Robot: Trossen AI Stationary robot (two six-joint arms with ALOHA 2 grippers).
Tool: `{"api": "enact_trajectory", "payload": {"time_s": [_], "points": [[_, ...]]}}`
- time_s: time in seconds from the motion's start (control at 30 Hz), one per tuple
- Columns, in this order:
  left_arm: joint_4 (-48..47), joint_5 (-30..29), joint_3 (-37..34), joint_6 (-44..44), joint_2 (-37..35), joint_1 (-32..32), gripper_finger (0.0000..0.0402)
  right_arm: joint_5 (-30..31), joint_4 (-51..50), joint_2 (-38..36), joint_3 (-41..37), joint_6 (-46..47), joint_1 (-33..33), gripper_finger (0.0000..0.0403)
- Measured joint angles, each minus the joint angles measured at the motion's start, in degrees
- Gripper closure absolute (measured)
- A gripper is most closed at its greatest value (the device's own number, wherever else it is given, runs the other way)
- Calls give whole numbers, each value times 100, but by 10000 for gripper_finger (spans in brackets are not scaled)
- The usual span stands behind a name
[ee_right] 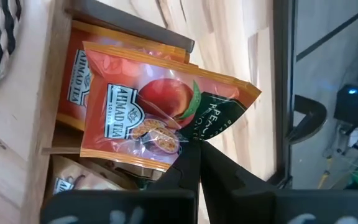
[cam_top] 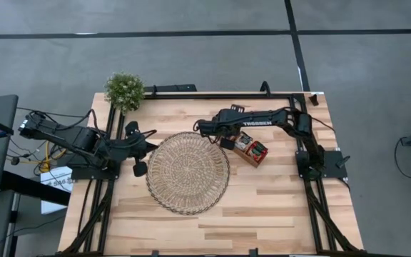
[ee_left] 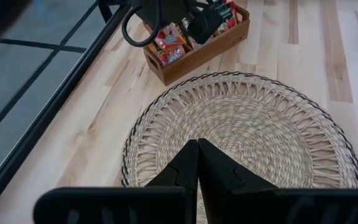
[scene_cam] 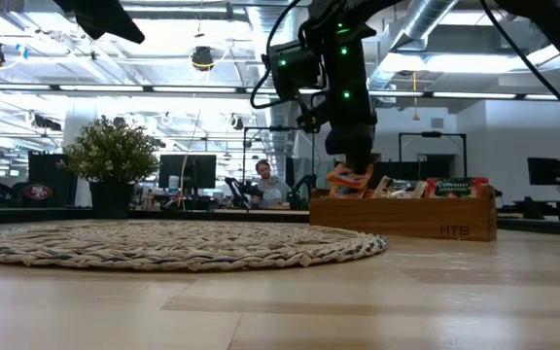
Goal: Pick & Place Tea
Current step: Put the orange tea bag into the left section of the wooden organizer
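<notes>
My left gripper [ee_left: 197, 163], fingers pressed together and empty, waits over the wicker mat's [cam_top: 188, 172] left edge. My right gripper [ee_right: 197, 149] pinches one red-orange tea sachet [ee_right: 160, 115] just above the wooden compartment tray [cam_top: 251, 149], right of the mat.

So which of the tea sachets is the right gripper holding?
The red-orange peach-pictured tea sachet, pinched in the right gripper and raised above the others left in the brown wooden tray.

One wicker mat [cam_top: 188, 173], one wooden tray [cam_top: 250, 148], one potted plant [cam_top: 125, 91], two arms.
</notes>
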Motion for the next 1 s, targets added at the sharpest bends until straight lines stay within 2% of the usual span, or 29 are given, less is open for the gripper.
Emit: {"api": "enact_trajectory", "payload": {"time_s": [0.23, 0.37, 0.73, 1.0], "points": [[4, -2, 0, 3, 0, 0, 401, -58, -135, 350, 30, 328, -49, 403], [21, -2, 0, 2, 0, 2, 401, 218, -340, 570, 33, 355, 2, 403], [42, -2, 0, 13, -1, 0, 401, 277, -439, 553, 463, 640, 22, 403], [41, 0, 0, 20, -1, 2, 401, 231, -444, 551, 468, 888, -49, 403]]}}
